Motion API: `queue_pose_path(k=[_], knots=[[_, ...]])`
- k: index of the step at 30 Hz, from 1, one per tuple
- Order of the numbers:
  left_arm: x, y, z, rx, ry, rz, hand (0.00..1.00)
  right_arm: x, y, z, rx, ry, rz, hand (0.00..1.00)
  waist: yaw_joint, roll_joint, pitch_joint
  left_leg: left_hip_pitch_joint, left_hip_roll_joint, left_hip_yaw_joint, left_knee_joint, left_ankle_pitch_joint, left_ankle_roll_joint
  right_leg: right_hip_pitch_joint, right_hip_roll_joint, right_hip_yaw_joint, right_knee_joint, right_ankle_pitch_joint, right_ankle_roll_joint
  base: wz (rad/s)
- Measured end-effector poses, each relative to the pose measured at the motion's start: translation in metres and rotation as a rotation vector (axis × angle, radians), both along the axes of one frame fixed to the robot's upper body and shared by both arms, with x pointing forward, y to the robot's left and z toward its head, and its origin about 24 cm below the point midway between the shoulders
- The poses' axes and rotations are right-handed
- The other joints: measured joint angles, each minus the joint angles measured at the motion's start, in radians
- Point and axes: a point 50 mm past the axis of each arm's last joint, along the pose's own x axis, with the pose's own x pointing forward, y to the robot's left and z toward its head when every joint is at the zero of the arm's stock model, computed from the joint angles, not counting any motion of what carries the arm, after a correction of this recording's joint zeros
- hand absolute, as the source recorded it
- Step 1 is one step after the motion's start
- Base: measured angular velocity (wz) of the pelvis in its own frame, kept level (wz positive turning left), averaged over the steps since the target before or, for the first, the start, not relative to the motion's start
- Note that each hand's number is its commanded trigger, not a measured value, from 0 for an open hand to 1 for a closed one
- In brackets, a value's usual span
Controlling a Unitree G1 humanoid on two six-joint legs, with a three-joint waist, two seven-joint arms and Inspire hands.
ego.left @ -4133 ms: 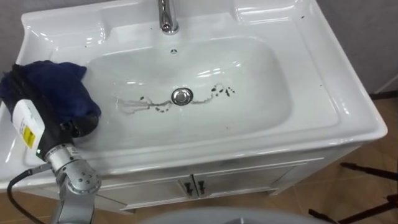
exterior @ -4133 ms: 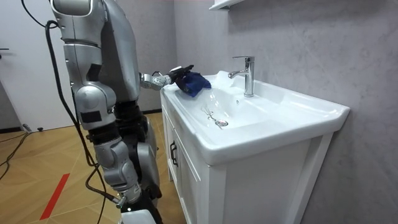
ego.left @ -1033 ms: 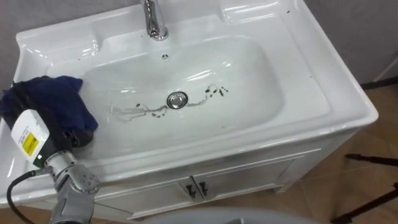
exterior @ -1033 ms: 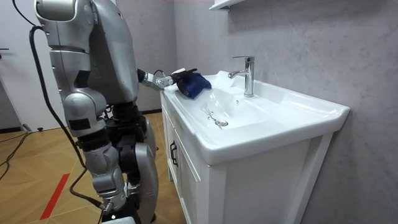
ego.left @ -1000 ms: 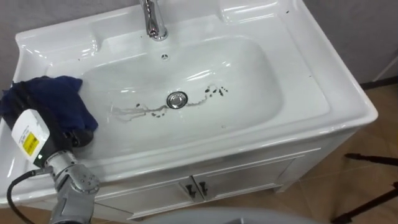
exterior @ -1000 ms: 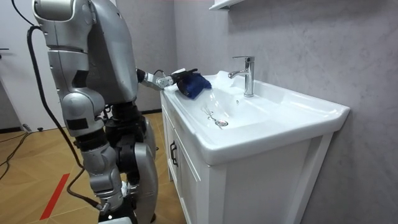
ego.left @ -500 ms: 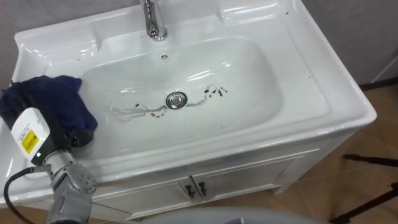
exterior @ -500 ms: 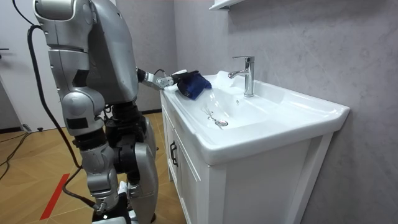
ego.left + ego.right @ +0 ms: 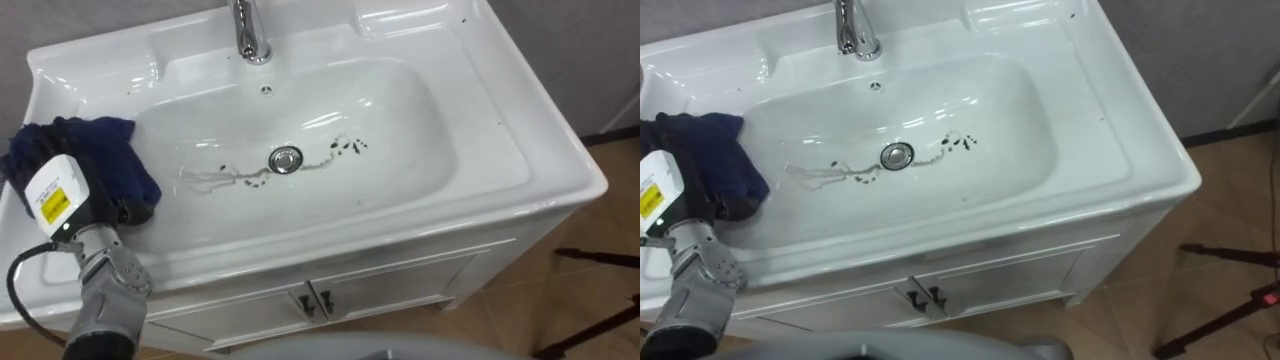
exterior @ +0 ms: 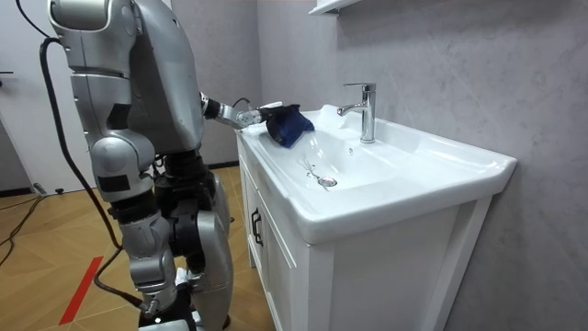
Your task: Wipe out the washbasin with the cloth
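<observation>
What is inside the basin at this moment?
A drain sits in the middle of the basin, with dark smears on both sides. The cloth at the left robot hand covers part of the left rim; whatever lies beneath is hidden.

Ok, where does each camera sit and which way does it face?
Left eye view: on the robot's head, looking down into the basin; its left hand, at the blue cloth, shows at lower left.
Right eye view: same head, slightly offset, same downward look; that hand at the left edge.
Room view: standing off in the room, facing the basin's end; part of the robot stands at the room view's left.
Shared: all three show basin, faucet, blue cloth.
</observation>
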Motion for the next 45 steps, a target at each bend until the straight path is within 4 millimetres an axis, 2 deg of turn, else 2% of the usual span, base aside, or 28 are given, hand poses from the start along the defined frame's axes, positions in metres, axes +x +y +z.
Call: queue_pose_path(k=[5, 6, 10, 13, 17, 23, 31, 33, 39, 41, 45], knots=[[0.015, 0.004, 0.008, 0.019, 0.029, -0.013, 0.0, 0.002, 0.0, 0.0, 0.005, -0.007, 0.012, 0.0, 0.0, 0.004, -0.0012, -0.013, 0.0, 0.008, 0.001, 0.0, 0.0, -0.015, 0.0, 0.004, 0.001, 0.0, 0.0, -0.04], [0.016, 0.005, 0.008, 0.012, 0.044, -0.015, 0.0, 0.003, 0.0, 0.0, 0.004, -0.009, 0.013, 0.0, 0.001, 0.008, -0.0034, -0.014, 0.0, 0.01, 0.001, 0.0, 0.0, -0.018, 0.0, 0.006, 0.001, 0.0, 0.0, -0.06], [0.017, 0.005, 0.006, -0.014, 0.091, -0.019, 0.0, 0.007, -0.001, 0.0, -0.004, -0.02, 0.015, 0.0, 0.002, 0.01, -0.0026, -0.016, 0.0, 0.016, 0.0, 0.0, 0.0, -0.023, 0.0, 0.013, 0.0, 0.0, 0.0, -0.05], [0.021, 0.005, 0.006, -0.034, 0.116, -0.019, 0.0, 0.014, -0.003, 0.001, -0.016, -0.025, 0.02, 0.0, 0.0, 0.008, 0.0051, -0.019, 0.0, 0.018, -0.001, 0.0, 0.0, -0.027, -0.001, 0.012, 0.0, 0.0, 0.0, 0.0], [0.022, 0.005, 0.002, -0.067, 0.173, -0.023, 0.0, 0.017, -0.007, 0.002, -0.037, -0.013, 0.025, 0.0, -0.006, 0.018, 0.0067, -0.018, 0.0, 0.017, -0.001, 0.0, 0.0, -0.026, 0.0, 0.011, 0.0, 0.0, 0.0, 0.0], [0.018, 0.01, -0.006, -0.085, 0.244, -0.017, 0.0, 0.016, -0.013, 0.004, -0.062, 0.001, -0.007, 0.0, -0.022, 0.017, 0.0054, -0.012, 0.0, 0.021, 0.0, 0.002, 0.0, -0.023, -0.001, 0.018, 0.005, 0.0, 0.0, -0.02], [0.019, 0.011, -0.01, -0.056, 0.28, -0.014, 0.0, 0.012, -0.017, 0.006, -0.103, 0.023, -0.021, 0.0, -0.02, 0.009, 0.0006, 0.001, 0.0, 0.031, -0.001, 0.006, 0.0, -0.026, 0.0, 0.03, 0.015, -0.001, -0.001, -0.03], [0.02, 0.011, -0.009, -0.052, 0.272, -0.01, 0.0, 0.01, -0.017, 0.006, -0.112, 0.029, -0.029, 0.0, -0.019, 0.011, -0.0056, -0.001, 0.0, 0.031, -0.002, 0.006, 0.0, -0.031, 0.001, 0.03, 0.015, -0.001, -0.001, 0.0], [0.023, 0.012, -0.004, -0.041, 0.248, -0.002, 0.0, 0.008, -0.018, 0.006, -0.132, 0.044, -0.037, 0.0, -0.007, 0.017, -0.0112, -0.006, 0.004, 0.027, -0.001, 0.006, 0.0, -0.028, 0.005, 0.026, 0.016, 0.0, -0.004, 0.0], [0.025, 0.012, 0.0, -0.031, 0.224, 0.0, 0.0, 0.009, -0.018, 0.006, -0.138, 0.037, -0.054, 0.0, 0.003, 0.017, -0.011, -0.009, 0.004, 0.024, -0.001, 0.006, -0.001, -0.03, 0.005, 0.024, 0.016, 0.0, -0.004, 0.03], [0.032, 0.012, 0.015, -0.004, 0.15, 0.016, 0.0, 0.008, -0.016, 0.006, -0.126, 0.021, -0.118, 0.0, 0.014, 0.009, -0.0056, -0.011, 0.005, 0.006, -0.001, 0.007, -0.001, -0.023, 0.003, 0.002, 0.015, 0.0, -0.004, 0.12]])
